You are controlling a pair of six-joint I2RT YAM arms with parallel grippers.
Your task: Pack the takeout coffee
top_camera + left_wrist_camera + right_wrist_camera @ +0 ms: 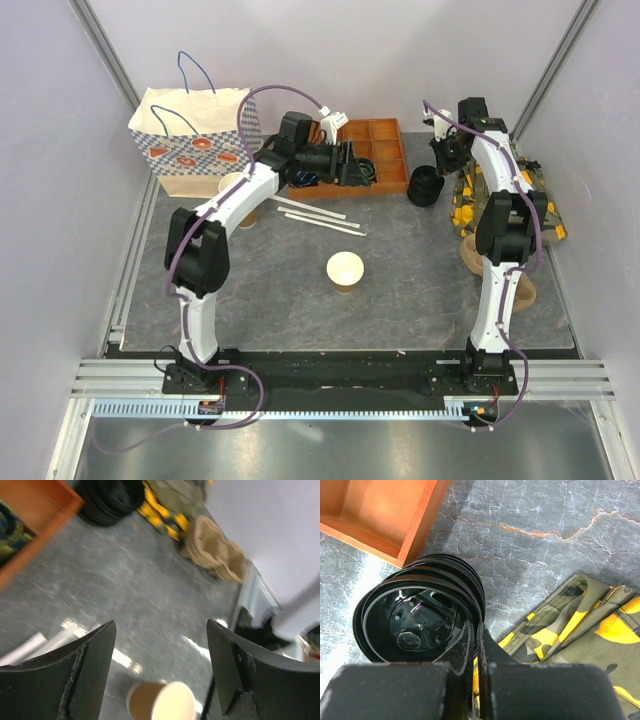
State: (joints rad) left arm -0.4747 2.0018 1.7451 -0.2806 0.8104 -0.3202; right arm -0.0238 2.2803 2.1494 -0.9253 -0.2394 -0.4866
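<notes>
firmly closed, the right gripper (472,630) sets its paired fingertips at the near rim of a stack of black lids (415,615); whether they nip that rim cannot be told. the stack stands on the grey table (545,510), just beside a corner of the orange tray (420,527), with a camouflage cloth (580,630) on its other side. the left gripper (161,627) hangs above the table in a blurred view, jaws wide apart and holding nothing. the paper cup (345,270), lidless and cream inside, stands upright mid-table. it shows at the lower edge of the left wrist view, in line with the gap between the fingers and touching neither. it is well apart from the right gripper and the lids. a patterned paper bag (185,135) stands far left, and white strips (315,215) lie between tray and cup.
</notes>
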